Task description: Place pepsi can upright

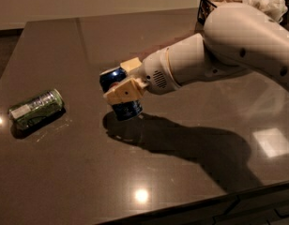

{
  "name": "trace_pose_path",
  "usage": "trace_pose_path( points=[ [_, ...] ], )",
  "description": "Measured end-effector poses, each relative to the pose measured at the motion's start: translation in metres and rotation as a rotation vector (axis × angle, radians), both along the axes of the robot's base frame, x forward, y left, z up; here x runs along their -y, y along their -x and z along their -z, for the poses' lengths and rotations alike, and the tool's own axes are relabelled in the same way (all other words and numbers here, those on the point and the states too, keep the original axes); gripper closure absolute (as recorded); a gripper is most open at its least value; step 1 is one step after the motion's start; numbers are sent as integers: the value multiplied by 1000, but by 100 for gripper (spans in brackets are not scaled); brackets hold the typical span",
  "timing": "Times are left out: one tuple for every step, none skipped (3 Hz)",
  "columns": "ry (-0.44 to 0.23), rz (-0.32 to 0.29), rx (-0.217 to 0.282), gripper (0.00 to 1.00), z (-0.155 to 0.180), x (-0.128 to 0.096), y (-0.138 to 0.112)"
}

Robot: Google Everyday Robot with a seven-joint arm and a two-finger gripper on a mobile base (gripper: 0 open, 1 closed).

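The pepsi can (pixel 120 95) is dark blue with a silver top. It stands nearly upright, slightly tilted, near the middle of the dark table (pixel 88 172), its base at or just above the surface. My gripper (pixel 122 81) reaches in from the right and is shut on the can, its cream fingers (pixel 125 90) across the can's side. The white arm runs back to the upper right.
A green can with a white label (pixel 35 108) lies on its side at the table's left. A box (pixel 215 3) and crumpled white paper (pixel 266 1) sit at the far right corner. The table's front edge runs along the bottom right.
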State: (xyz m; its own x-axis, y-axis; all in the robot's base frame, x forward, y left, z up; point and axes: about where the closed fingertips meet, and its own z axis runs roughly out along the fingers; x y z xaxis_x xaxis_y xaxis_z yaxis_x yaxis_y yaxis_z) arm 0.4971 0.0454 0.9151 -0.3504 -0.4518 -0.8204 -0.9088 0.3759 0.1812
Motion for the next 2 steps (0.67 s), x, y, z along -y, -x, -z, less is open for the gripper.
trace_pose_path(
  points=[
    [-67,-72,79,100,6,6,-1],
    [-105,-143,161,100,12,11,-3]
  ],
)
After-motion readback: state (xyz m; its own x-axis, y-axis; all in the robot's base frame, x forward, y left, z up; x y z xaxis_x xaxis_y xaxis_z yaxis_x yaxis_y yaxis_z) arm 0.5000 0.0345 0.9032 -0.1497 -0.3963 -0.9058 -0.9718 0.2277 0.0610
